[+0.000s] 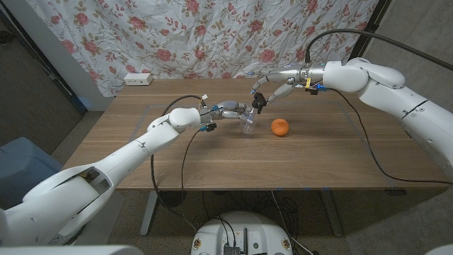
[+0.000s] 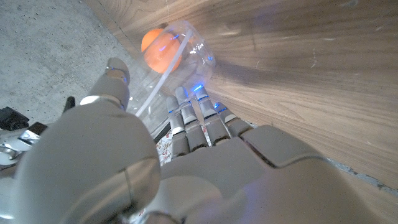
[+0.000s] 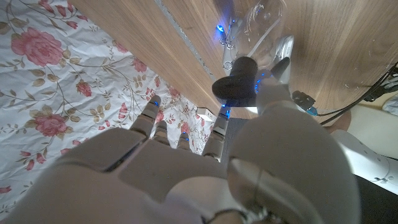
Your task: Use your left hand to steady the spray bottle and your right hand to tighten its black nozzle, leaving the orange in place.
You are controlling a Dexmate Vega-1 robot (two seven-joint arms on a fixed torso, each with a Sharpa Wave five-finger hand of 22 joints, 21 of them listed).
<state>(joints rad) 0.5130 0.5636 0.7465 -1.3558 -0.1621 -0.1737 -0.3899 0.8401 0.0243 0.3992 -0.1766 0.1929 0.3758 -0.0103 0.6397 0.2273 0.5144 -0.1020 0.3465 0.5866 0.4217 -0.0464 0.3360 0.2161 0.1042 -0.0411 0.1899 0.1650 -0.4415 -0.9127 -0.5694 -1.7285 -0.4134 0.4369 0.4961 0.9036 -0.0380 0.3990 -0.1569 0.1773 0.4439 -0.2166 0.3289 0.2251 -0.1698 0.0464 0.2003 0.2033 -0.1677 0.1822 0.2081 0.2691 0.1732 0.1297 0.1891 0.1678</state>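
Note:
The clear spray bottle [image 1: 248, 125] stands on the wooden table [image 1: 212, 163], its black nozzle [image 1: 259, 103] on top. My left hand [image 1: 231, 110] grips the bottle's body from the left. In the left wrist view, my left hand [image 2: 186, 137] wraps its fingers around the clear bottle [image 2: 186, 46], and the orange [image 2: 157, 50] shows through the plastic. From above and to the right, my right hand [image 1: 277, 83] reaches down to the nozzle. The right wrist view has my right hand [image 3: 186, 162] open beside the black nozzle [image 3: 239, 81], above the bottle [image 3: 264, 18]. The orange [image 1: 281, 127] lies just right of the bottle.
A white power strip [image 1: 138, 78] lies at the table's back left corner. A floral curtain [image 1: 212, 35] hangs behind the table. Black cables run along both arms and over the table near the bottle.

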